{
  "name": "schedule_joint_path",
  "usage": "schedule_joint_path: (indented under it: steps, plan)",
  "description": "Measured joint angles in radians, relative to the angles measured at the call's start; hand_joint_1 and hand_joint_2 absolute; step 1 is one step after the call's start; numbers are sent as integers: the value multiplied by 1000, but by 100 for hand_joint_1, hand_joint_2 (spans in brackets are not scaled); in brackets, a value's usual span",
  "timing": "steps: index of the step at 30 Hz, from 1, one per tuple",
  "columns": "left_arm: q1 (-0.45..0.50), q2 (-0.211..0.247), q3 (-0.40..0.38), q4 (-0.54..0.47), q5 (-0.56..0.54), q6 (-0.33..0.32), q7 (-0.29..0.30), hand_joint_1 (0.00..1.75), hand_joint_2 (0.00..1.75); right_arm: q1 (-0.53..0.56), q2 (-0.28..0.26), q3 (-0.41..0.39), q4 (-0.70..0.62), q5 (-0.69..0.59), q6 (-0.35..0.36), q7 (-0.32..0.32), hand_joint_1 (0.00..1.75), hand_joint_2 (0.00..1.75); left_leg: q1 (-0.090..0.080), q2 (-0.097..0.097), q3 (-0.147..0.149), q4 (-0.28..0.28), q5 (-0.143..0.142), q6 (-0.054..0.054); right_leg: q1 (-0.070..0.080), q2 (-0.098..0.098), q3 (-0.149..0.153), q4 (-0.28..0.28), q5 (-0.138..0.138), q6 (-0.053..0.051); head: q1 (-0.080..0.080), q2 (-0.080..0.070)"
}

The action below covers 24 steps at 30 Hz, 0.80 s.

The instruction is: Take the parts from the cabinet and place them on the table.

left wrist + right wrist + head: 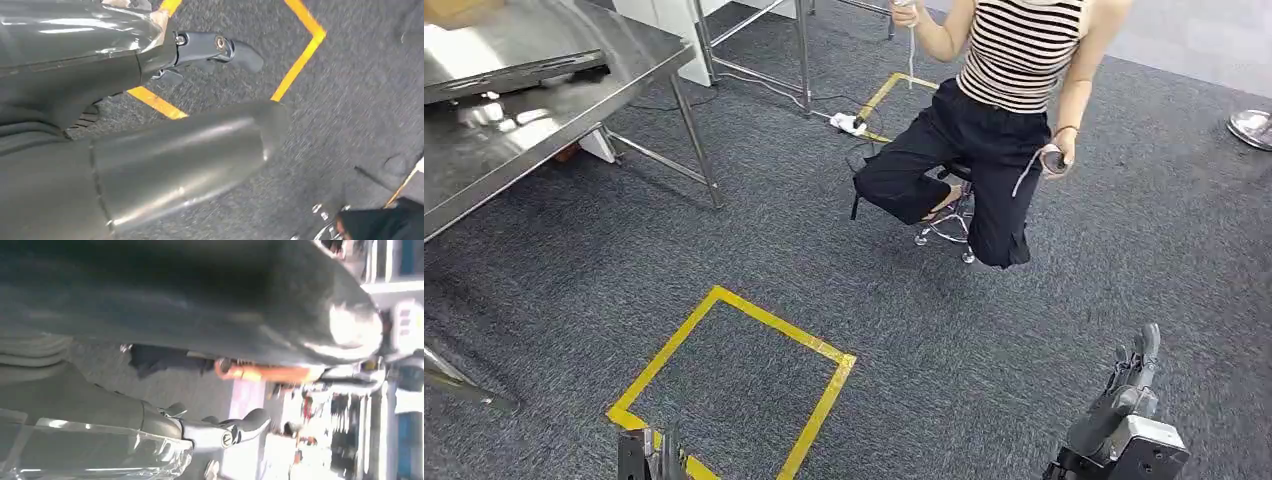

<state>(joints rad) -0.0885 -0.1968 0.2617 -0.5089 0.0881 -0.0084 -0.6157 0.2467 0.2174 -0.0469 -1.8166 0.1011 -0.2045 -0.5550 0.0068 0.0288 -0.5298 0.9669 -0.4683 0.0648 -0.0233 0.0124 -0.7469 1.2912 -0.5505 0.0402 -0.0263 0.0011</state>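
High head view down over carpet; both wrist views close behind hanging hands, yellow tape square in head and left wrist views only.

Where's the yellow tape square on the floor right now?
In the head view the yellow tape square lies on the grey carpet, low and left of centre, between the steel table and the seated person.
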Motion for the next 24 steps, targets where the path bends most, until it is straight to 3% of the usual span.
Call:
schedule_joint_path:
  steps: [1, 2, 4, 5, 6, 7, 10, 11, 12, 13, 14, 15, 16, 17, 18, 19, 20, 21, 22, 24]
  plan:
    - [0, 0, 0, 0, 0, 0, 0, 0, 0, 2, 0, 0, 2, 0, 0, 0, 0, 0, 0, 15, 0, 0, 0, 0, -2, -1, -9, 25, -3, 8, 0, 0]
    - [-1, -1, 0, 0, 0, -2, 1, 0, 0, 2, -1, 0, 3, 0, 0, 0, 0, 0, 0, 30, 0, 0, -1, -1, -4, -4, 12, -5, 11, 19, 0, 0]
    - [-4, -3, -1, -4, -2, -6, 3, 0, 0, 3, -3, -1, 5, -3, 1, 0, 0, 0, 0, 52, 3, 2, -4, -5, -8, -24, 108, -171, 69, 38, 3, 0]
    - [-8, -4, -1, -6, -3, -10, 5, 0, 0, 2, -4, -1, 6, -5, 2, 0, 0, 0, 0, 62, 4, 6, -8, -12, -8, -67, 176, -288, 102, 44, 4, 0]
    - [-12, -4, -1, -6, -5, -11, 6, 0, 0, 0, -4, -1, 7, -7, 3, 0, 0, 0, -9, 70, 3, 10, -12, -19, -2, -105, 189, -313, 98, 32, 5, 0]
    - [-15, -3, -1, -6, -5, -12, 7, 0, 0, 1, -4, -1, 8, -8, 3, -1, 0, 0, -9, 76, 2, 13, -14, -24, 0, -84, 191, -316, 104, 21, 1, 0]
    - [-17, -6, -2, -7, -5, -13, 10, 0, 0, 1, -6, -2, 9, -12, 6, -1, 0, 0, -5, 106, 9, 9, -13, -38, 7, -53, 181, -314, 107, 4, 1, 0]
    - [-19, -7, -3, -8, -5, -15, 10, 0, 0, 1, -5, -2, 8, -12, 8, -1, 0, 0, 1, 93, 6, 14, -25, -47, -6, -39, 186, -322, 113, -6, 1, 0]
    - [-20, -7, -3, -8, -4, -18, 10, 0, 0, 1, -5, -3, 8, -12, 8, -1, 0, 0, 4, 35, -5, 46, -53, -50, -6, -28, 186, -322, 115, -9, -7, 0]
    - [-18, -6, -3, -8, -3, -18, 10, 0, 0, 1, -5, -5, 8, -14, 10, -1, 0, 0, 5, -4, -33, 114, -96, -51, -5, -18, 185, -322, 115, -14, -10, 0]
    - [-13, -6, -3, -7, 0, -18, 10, 0, 0, 1, -4, -5, 8, -14, 12, -1, 0, 0, 5, -22, -75, 204, -140, -52, -3, -6, 184, -322, 116, -18, -15, 0]
    - [-9, -6, -3, -7, 3, -19, 10, 0, 0, 2, -4, -5, 8, -15, 13, -1, 0, 0, 5, -28, -115, 284, -170, -52, -1, 8, 183, -321, 116, -18, -16, 0]
    - [-7, -6, -3, -6, 3, -19, 10, 0, 0, 5, -4, -5, 9, -15, 14, -1, 0, 0, 5, -30, -146, 336, -176, -51, 1, 24, 183, -321, 117, -18, -16, 0]
    - [-6, -6, -3, -6, 4, -19, 10, 0, 0, 7, -4, -6, 9, -15, 14, -1, 0, 0, 5, -31, -149, 332, -159, -49, 2, 36, 183, -320, 116, -18, -15, 0]
    - [-6, -6, -2, -6, 5, -19, 10, 0, 0, 8, -4, -7, 9, -16, 14, -1, 0, 0, 5, -32, -133, 285, -117, -45, 2, 51, 184, -318, 116, -18, -16, 0]
    - [-6, -5, -2, -6, 5, -20, 10, 0, 0, 8, -4, -7, 9, -16, 14, -1, 0, 0, 5, -38, -96, 200, -62, -41, 2, 67, 186, -316, 116, -18, -16, 0]
    - [-7, -3, -2, -6, 5, -20, 10, 0, 0, 8, -4, -7, 8, -16, 15, -1, 0, 0, 7, -64, -53, 104, -9, -37, 2, 81, 187, -314, 116, -17, -16, 0]
    - [-7, -2, -2, -6, 5, -20, 10, 0, 0, 8, -4, -7, 9, -16, 15, -1, 0, 0, 12, -118, -30, 53, -1, -32, 0, 90, 185, -315, 116, -17, -17, 0]
    - [-6, -2, -2, -6, 5, -20, 9, 0, 0, 6, -4, -7, 9, -16, 16, -1, 0, 0, 14, -124, -24, 33, -3, -34, 11, 103, 178, -306, 115, -14, -15, 0]
    - [-6, -3, -2, -6, 5, -21, 6, 0, 0, 11, -4, -8, 9, -17, 18, -1, 0, 0, 5, -106, -29, 40, -6, -32, 0, 123, 167, -310, 122, -1, -18, 0]
